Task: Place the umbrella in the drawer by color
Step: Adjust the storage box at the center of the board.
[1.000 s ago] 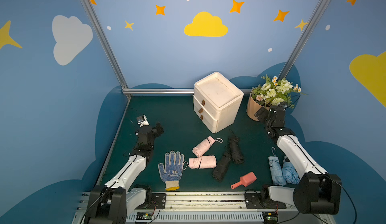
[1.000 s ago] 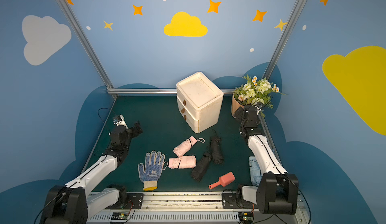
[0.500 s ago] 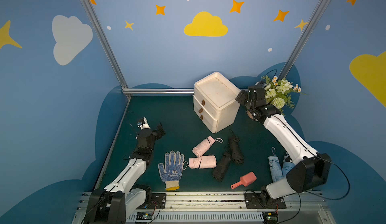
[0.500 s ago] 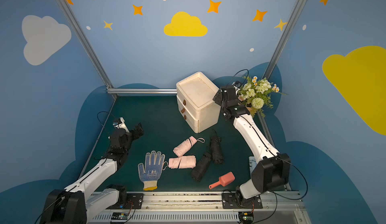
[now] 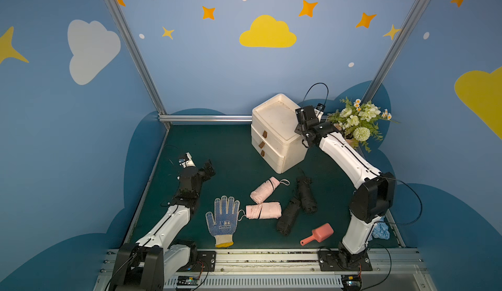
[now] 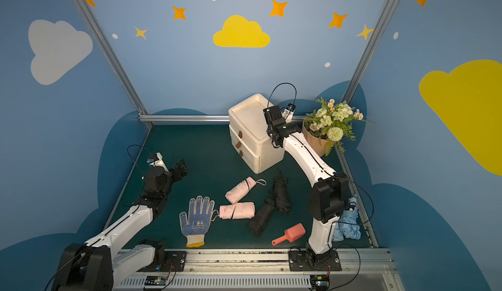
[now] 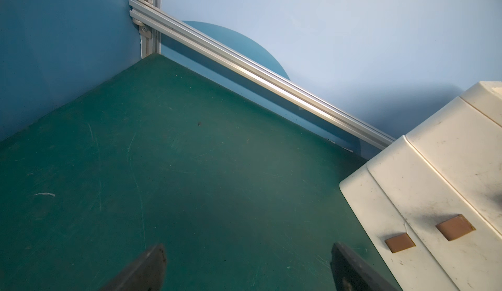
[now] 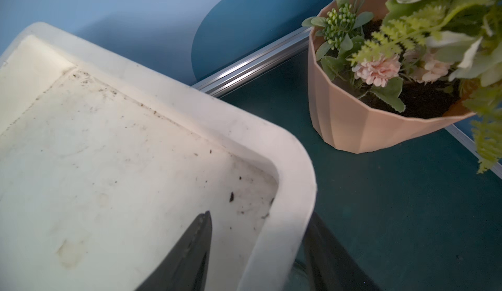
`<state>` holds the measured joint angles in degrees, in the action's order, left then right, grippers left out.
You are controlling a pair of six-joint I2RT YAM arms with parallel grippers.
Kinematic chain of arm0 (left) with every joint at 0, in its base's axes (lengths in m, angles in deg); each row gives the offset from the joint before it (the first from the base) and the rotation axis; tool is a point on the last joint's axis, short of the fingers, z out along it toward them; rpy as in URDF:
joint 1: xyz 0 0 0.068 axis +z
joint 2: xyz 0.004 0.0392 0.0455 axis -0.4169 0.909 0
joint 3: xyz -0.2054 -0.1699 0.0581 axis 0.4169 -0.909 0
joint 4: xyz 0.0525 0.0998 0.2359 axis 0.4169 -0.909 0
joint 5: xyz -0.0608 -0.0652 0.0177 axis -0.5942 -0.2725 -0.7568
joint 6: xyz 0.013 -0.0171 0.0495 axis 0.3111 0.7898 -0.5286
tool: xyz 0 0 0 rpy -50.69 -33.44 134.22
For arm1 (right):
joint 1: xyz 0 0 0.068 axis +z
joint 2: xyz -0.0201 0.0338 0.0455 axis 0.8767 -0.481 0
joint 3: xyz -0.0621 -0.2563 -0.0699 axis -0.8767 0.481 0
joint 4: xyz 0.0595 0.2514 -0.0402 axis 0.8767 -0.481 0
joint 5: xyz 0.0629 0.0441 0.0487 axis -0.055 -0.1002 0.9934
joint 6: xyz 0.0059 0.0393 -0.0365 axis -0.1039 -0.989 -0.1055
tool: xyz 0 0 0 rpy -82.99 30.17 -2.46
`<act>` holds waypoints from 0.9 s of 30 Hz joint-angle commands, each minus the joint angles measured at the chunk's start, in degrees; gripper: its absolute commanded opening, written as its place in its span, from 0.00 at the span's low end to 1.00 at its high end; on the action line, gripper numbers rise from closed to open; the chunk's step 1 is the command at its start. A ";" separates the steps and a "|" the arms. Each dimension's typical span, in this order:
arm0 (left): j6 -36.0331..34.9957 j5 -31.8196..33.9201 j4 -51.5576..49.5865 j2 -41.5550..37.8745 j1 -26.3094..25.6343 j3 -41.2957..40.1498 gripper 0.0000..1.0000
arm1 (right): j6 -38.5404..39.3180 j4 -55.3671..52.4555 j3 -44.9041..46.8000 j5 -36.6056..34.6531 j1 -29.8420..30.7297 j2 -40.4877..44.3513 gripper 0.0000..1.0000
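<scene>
- While reaching to the back of the green tabletop (image 5: 217, 145), straddles with the right hand (image 8: 259, 216) a top corner rim of the white drawer unit (image 5: 292, 154); one finger over the recessed top, the other outside the wall; fingers partly spread, a gap showing beside the inner one; cannot tell whether the outer one touches
- Holds the left hand (image 5: 207, 169) spread wide above bare tabletop near the left side; pinching nothing
- Drawer fronts flush with the unit, small brown tabs facing the left arm
- Lying folded mid-tabletop, in front of the unit: far pink umbrella (image 5: 264, 190) and near pink umbrella (image 5: 263, 211), close together; just to their right, far black umbrella (image 5: 307, 194) and near black umbrella (image 5: 289, 216), against each other
- Light-blue umbrella (image 6: 349, 221) at the right edge, partly hidden behind the right arm's base
- Blue-dotted glove (image 5: 222, 219) just left of the near pink umbrella; pink scoop (image 5: 317, 236) near the front edge; flower pot (image 6: 315, 139) beside the unit, back right
</scene>
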<state>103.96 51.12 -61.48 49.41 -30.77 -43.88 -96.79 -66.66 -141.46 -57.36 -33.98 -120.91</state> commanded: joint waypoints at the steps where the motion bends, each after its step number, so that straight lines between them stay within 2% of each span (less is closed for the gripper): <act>1: 0.99 -0.97 -0.88 0.53 -0.11 1.76 1.00 | 9.70 3.47 0.62 5.87 0.78 0.39 0.54; 8: 2.88 -6.69 -5.70 0.32 -0.53 5.12 1.00 | 24.87 10.64 0.24 24.74 0.77 -1.29 0.42; 13: 7.64 -11.98 -9.26 0.87 -2.09 9.76 1.00 | 31.28 7.74 -4.75 29.96 0.91 -5.10 0.40; 16: 10.34 -13.70 -13.51 1.28 -3.48 15.78 0.99 | 33.48 9.02 -4.86 31.40 0.86 -5.86 0.44; 20: 7.93 -13.16 -15.55 3.65 -7.17 24.84 0.99 | 36.34 11.25 -5.38 33.90 0.99 -6.28 0.52; 23: 4.39 -10.40 -19.64 8.43 -8.98 34.03 0.98 | 38.06 10.96 -7.52 33.70 1.05 -6.33 0.60; 27: 0.35 -9.54 -24.65 18.64 -9.12 46.99 0.98 | 39.73 5.77 -12.39 32.11 1.89 -4.32 0.65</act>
<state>108.44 40.17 -80.11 63.05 -40.06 -2.00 -60.44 -59.97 -149.54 -29.19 -34.83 -126.81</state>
